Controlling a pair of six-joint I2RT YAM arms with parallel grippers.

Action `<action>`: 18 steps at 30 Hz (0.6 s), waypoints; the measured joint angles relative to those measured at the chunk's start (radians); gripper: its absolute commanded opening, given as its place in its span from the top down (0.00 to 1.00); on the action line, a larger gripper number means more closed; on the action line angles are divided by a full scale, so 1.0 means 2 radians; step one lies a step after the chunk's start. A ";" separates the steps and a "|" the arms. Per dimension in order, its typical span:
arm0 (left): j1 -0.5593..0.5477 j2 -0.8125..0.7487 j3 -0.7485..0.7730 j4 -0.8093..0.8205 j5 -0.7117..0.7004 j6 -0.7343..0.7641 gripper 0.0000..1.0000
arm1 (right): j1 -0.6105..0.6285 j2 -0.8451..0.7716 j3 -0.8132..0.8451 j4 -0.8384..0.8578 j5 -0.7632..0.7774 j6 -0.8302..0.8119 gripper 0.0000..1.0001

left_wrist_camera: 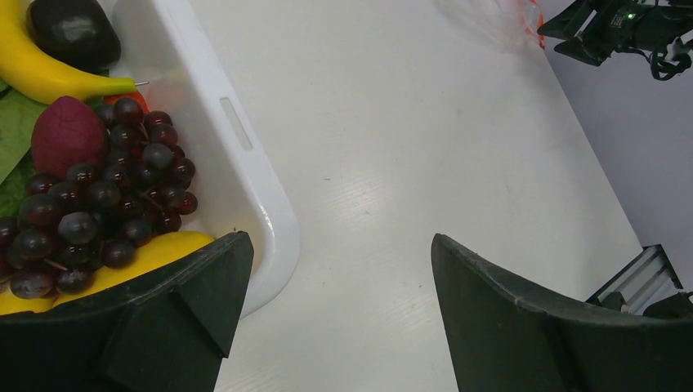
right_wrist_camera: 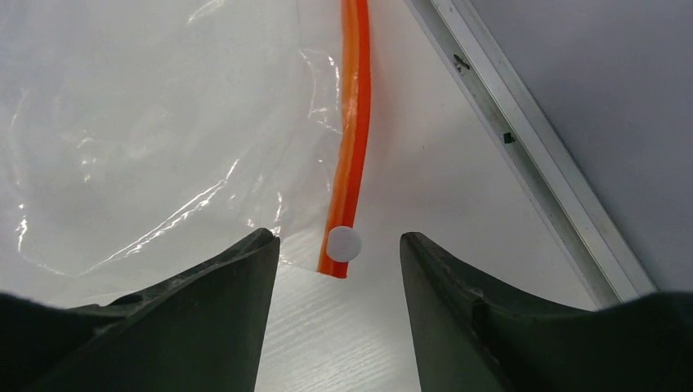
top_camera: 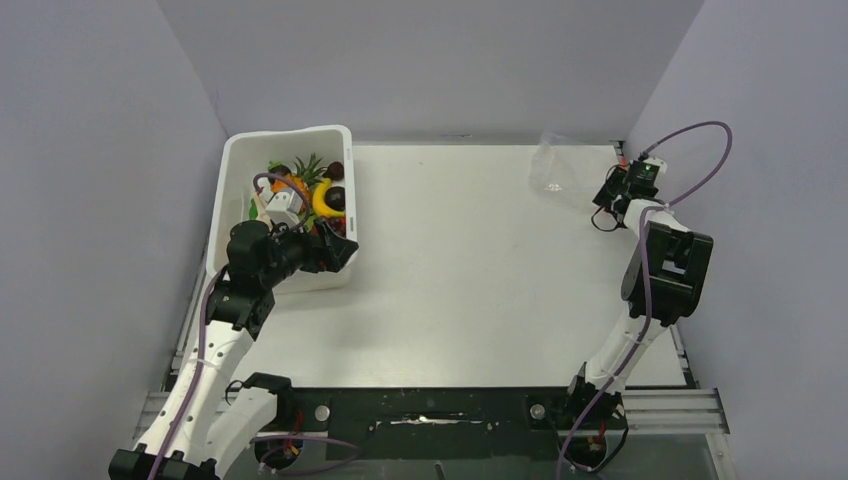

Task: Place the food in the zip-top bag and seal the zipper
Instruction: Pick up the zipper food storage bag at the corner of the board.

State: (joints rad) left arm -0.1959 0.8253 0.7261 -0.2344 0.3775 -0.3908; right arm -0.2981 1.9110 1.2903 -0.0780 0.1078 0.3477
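Only right wrist view shows zipper [right_wrist_camera: 353, 122] end between jaws of released right tool [right_wrist_camera: 337, 238]; left tool [left_wrist_camera: 339, 238] released.

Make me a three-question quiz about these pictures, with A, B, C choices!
1. Where is the clear bag? A. in the white tub; B. at the table's far right corner; C. under the left arm.
2. What colour is the bag's zipper strip? A. blue; B. green; C. orange.
3. How do the left arm's jaws stand? A. open and empty; B. shut on a banana; C. shut on grapes.
Answers: 1 B, it lies near the right arm's jaws; 2 C, the right wrist view shows it bright orange; 3 A, a wide gap with nothing held shows between them.
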 measured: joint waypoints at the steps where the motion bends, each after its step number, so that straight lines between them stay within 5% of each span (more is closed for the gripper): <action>1: 0.000 0.000 0.000 0.000 0.000 0.000 0.20 | -0.006 0.005 0.000 0.002 -0.007 0.004 0.45; 13: 0.000 0.000 0.000 0.000 0.000 0.000 0.20 | -0.034 0.033 0.006 0.020 -0.063 0.043 0.47; 18: 0.000 0.000 0.000 0.000 -0.001 0.001 0.20 | -0.034 0.056 0.010 0.030 -0.081 0.054 0.56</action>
State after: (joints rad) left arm -0.1967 0.8249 0.7261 -0.2352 0.3763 -0.3897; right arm -0.3664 2.0239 1.3094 -0.0185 -0.0547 0.4561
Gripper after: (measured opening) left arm 0.802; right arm 0.503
